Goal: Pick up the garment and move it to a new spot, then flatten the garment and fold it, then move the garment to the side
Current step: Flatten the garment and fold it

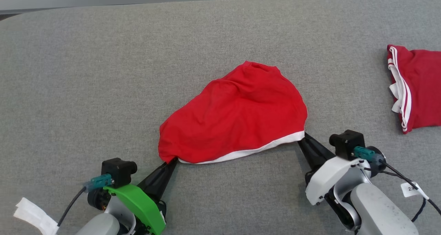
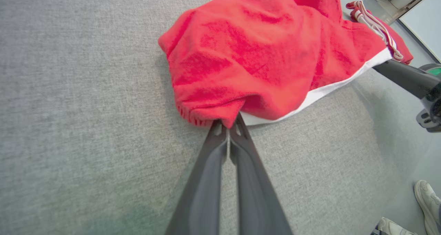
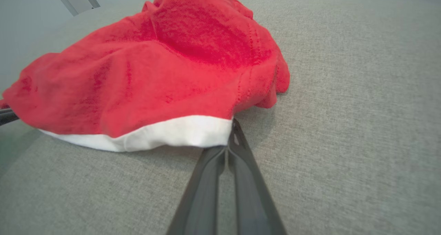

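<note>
1. Clamping onto the near-left corner of the red garment (image 1: 237,114), the left gripper (image 1: 173,160) had its two dark fingers pressed together, with a pinch of red cloth caught at the tips.
2. Over on the other side, the right gripper (image 1: 302,137) was closed the same way, nipping the end of the white hem (image 1: 241,154) at the garment's near-right corner.
3. And the garment itself lay in a rumpled, domed heap around the middle of the grey table (image 1: 103,73). The white hem ran along its near side from one gripper to the other.
4. The cloth was wrinkled and bunched, not flat, and it narrowed to a rounded peak toward the table's far edge.
5. Up close in the left wrist view, the left gripper (image 2: 228,125) met the cloth right under a sagging red fold, while the right gripper's dark fingers (image 2: 403,77) reached in to the hem's far end.
6. In the right wrist view, the right gripper (image 3: 231,133) sat low against the table, tips tight on the white band.
7. By the table's right edge lay a second red piece (image 1: 418,87) with white stripes, folded, well apart from the garment.
8. Beyond the table, a pale shoe (image 2: 427,197) stood on the floor.
</note>
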{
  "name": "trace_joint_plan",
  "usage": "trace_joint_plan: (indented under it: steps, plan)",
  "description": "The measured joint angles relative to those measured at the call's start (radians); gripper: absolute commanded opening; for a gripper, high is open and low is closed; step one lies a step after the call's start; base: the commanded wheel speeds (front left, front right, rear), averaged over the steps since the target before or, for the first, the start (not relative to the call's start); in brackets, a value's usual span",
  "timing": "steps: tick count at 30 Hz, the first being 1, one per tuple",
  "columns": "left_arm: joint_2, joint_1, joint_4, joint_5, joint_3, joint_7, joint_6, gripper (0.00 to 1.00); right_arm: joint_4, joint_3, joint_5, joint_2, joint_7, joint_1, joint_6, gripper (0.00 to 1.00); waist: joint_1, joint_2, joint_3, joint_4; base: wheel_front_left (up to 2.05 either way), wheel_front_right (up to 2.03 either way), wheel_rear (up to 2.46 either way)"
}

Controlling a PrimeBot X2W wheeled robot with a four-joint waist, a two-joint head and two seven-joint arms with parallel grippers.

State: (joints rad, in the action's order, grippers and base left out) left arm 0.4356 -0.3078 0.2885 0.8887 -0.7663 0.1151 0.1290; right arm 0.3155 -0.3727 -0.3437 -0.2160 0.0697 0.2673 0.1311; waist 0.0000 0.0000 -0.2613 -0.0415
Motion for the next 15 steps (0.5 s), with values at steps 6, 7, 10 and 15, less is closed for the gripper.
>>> trace_joint_plan:
  steps: [6,7,10,15]
  plan:
    - [0.074,0.066,-0.169,0.034,0.016,-0.023,-0.016,0.0,-0.109,0.051,-0.056,-0.047,-0.004,-0.067,0.0,0.0,0.0,0.0,0.012,0.003,0.0,0.0,0.0]
    - [0.085,0.077,-0.199,0.037,0.016,-0.028,-0.021,0.0,-0.131,0.058,-0.065,-0.054,-0.007,-0.08,0.0,0.0,0.0,0.0,0.013,0.004,0.0,0.0,0.0]
    - [0.12,0.101,-0.293,0.048,0.023,-0.045,-0.037,0.0,-0.201,0.075,-0.092,-0.076,-0.029,-0.115,0.0,0.0,0.0,0.0,0.018,0.006,0.0,0.0,0.0]
    - [0.167,0.135,-0.452,0.065,0.046,-0.059,-0.066,0.0,-0.325,0.117,-0.135,-0.102,-0.06,-0.165,0.0,0.0,0.0,0.0,0.029,0.012,0.0,0.0,0.0]
